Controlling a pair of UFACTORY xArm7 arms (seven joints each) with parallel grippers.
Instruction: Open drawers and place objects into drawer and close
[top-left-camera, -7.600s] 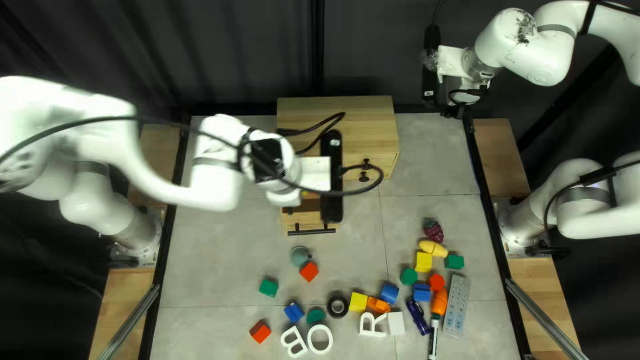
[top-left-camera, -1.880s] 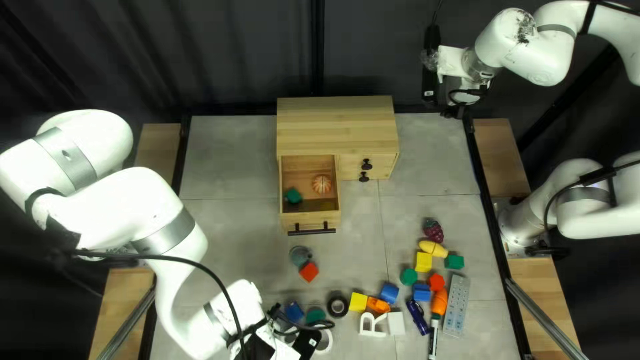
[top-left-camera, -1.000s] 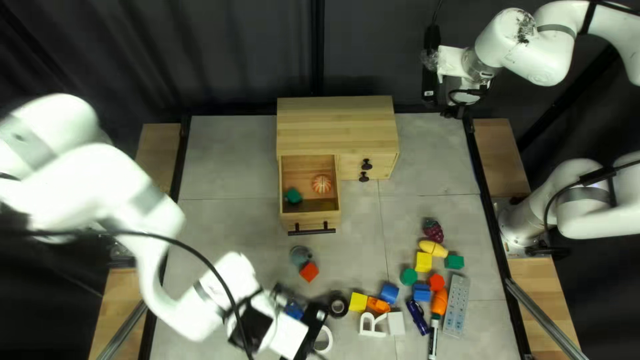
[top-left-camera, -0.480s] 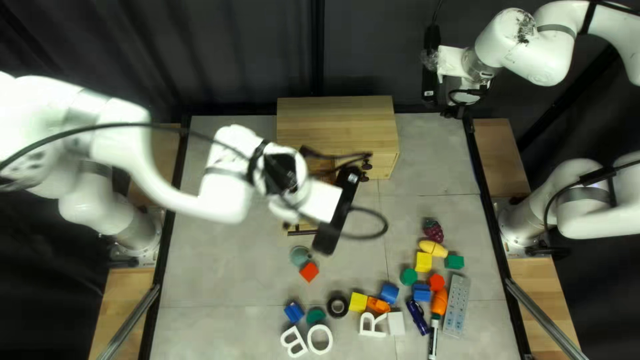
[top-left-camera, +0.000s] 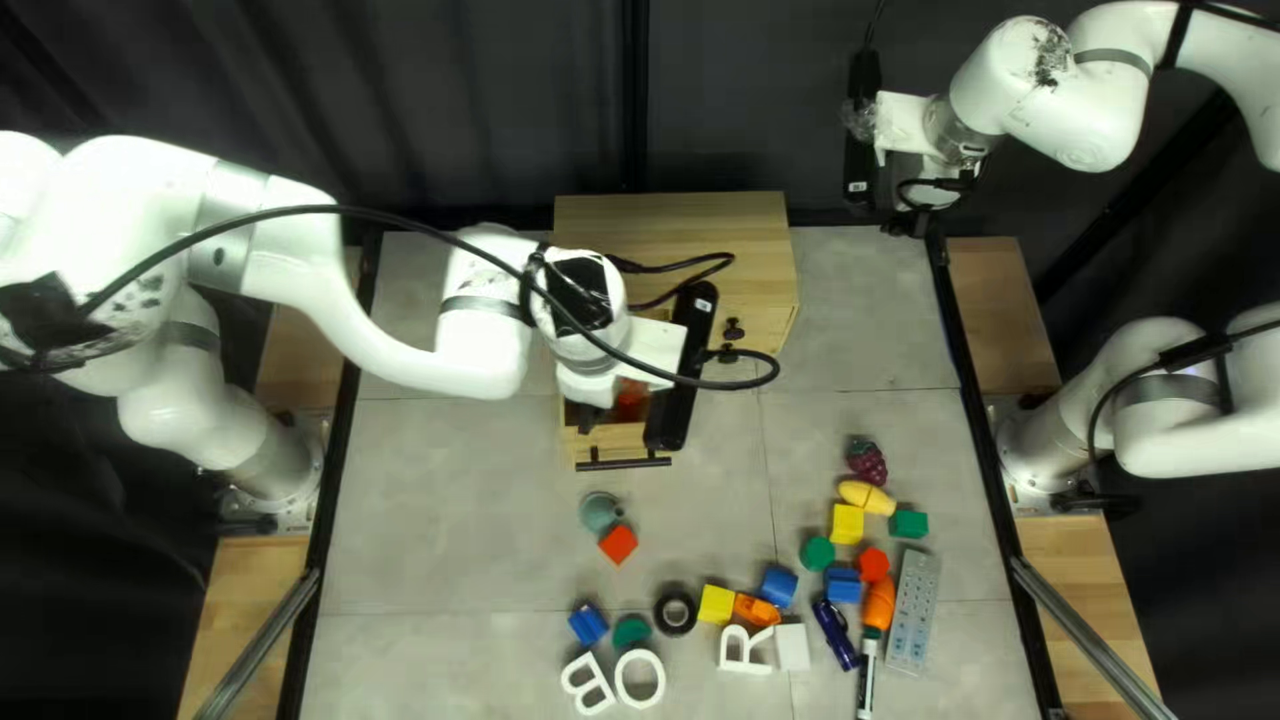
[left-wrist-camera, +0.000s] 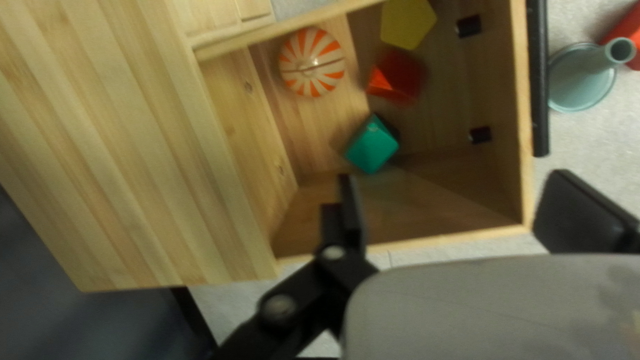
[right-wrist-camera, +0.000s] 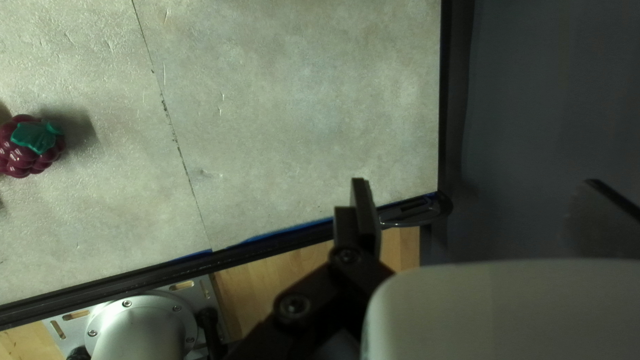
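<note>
Operator, your left gripper (top-left-camera: 588, 416) has its fingers parted around nothing, one over the open drawer (left-wrist-camera: 460, 207) and the other outside its front, with the front wall showing between them as the obstruction. Ahead of these fingers, inside, you have a striped ball (left-wrist-camera: 311, 62) and teal (left-wrist-camera: 372, 145), red (left-wrist-camera: 398, 77) and yellow (left-wrist-camera: 408, 23) blocks; beyond the handle (left-wrist-camera: 540, 80) stands a grey-green piece (left-wrist-camera: 579, 83). Your right gripper (top-left-camera: 910, 222) is parted and empty, the berry cluster (left-wrist-camera: 0, 0) well apart.Operator, your left gripper (top-left-camera: 588, 416) has its fingers parted and gripping nothing, one over the open drawer (left-wrist-camera: 460, 207) and the other outside it, with the drawer's front wall showing between them as an obstruction. Ahead of these fingers, inside the drawer, you have a striped ball (left-wrist-camera: 311, 62), a teal block (left-wrist-camera: 372, 145), a red block (left-wrist-camera: 398, 77) and a yellow block (left-wrist-camera: 408, 23). Your right gripper (top-left-camera: 910, 222) also has parted, empty fingers, the berry cluster (right-wrist-camera: 30, 147) lying well apart from them on the bench (right-wrist-camera: 280, 120).
</note>
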